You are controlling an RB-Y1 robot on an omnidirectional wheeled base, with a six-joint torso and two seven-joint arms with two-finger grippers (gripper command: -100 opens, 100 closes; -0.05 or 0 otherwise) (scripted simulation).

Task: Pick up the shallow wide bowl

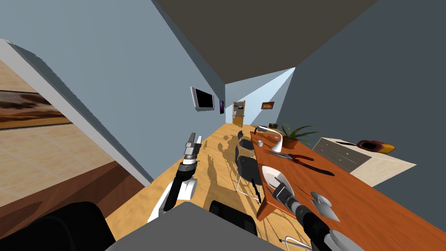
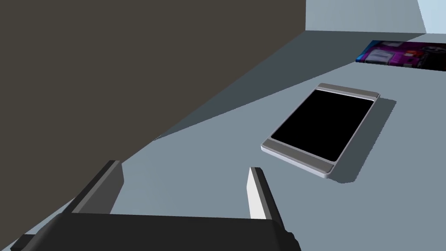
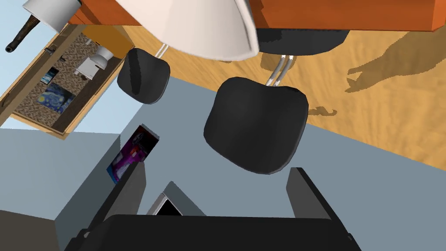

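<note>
As seen from the head: white bowl [image 1: 271, 174] at the near edge of the orange table [image 1: 348, 191], right gripper [image 1: 276, 188] just beside it; left gripper [image 1: 194, 139] well off the table. Left wrist: fingers [image 2: 257, 191] spread. Right wrist: fingers [image 3: 305, 191] spread, bowl beyond them at the table's edge.

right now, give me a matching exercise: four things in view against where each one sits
Things:
1 white bowl
2 pliers
3 potted plant
4 screen

Places:
a on the wall
b far end of the table
c table's near edge, by the right gripper
d mid-table, beyond the bowl

Pairs: 1-c, 2-d, 3-b, 4-a
</note>
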